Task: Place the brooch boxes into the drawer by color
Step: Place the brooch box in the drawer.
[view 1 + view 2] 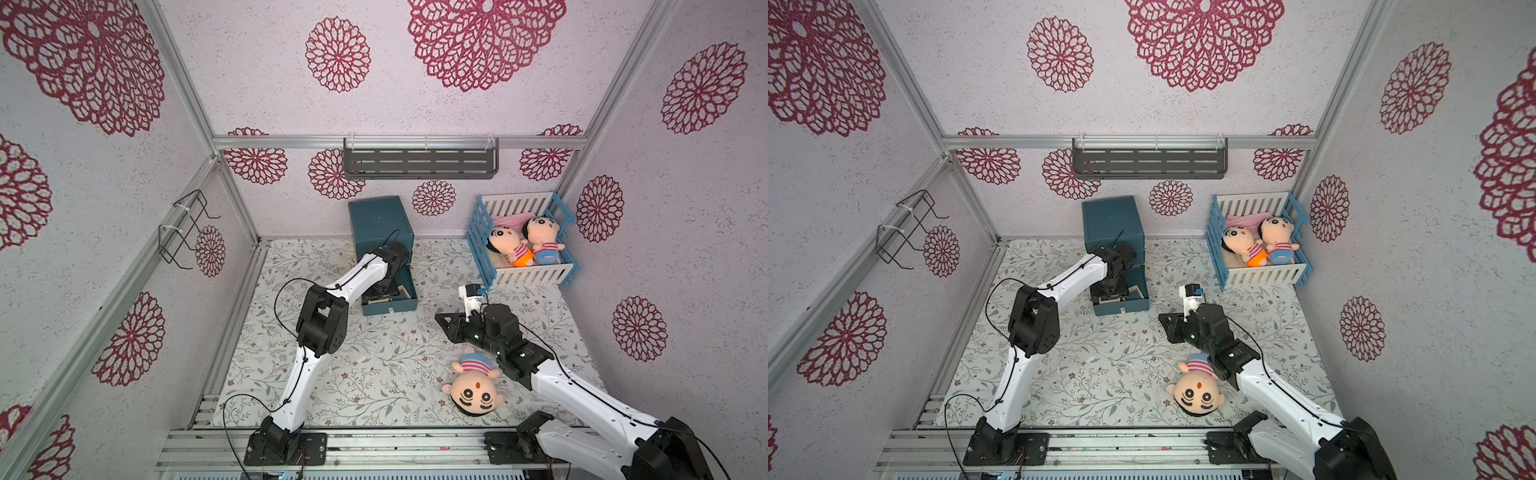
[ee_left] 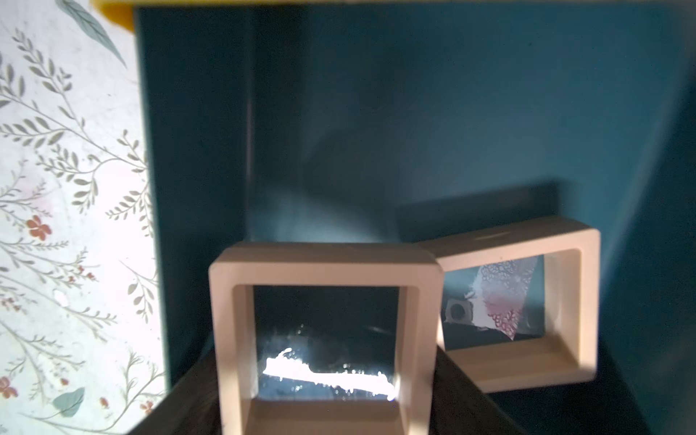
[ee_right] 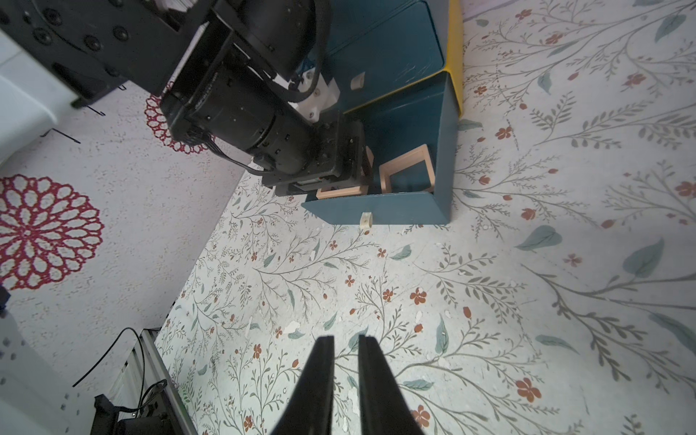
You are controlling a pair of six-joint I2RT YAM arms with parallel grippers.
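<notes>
The blue cabinet stands at the back with its bottom drawer pulled open. My left gripper reaches down into the drawer, shut on a light wood-coloured brooch box whose sides lie between its dark fingers. A second wood-coloured brooch box lies tilted beside it on the drawer floor, touching its corner. The right wrist view shows both boxes in the drawer, one free and one under the left gripper. My right gripper hovers over the floral mat with a narrow gap and nothing in it.
A plush doll lies on the mat under the right arm. The blue-and-white crib at the back right holds two more dolls. A dark shelf hangs on the back wall and a wire rack on the left wall.
</notes>
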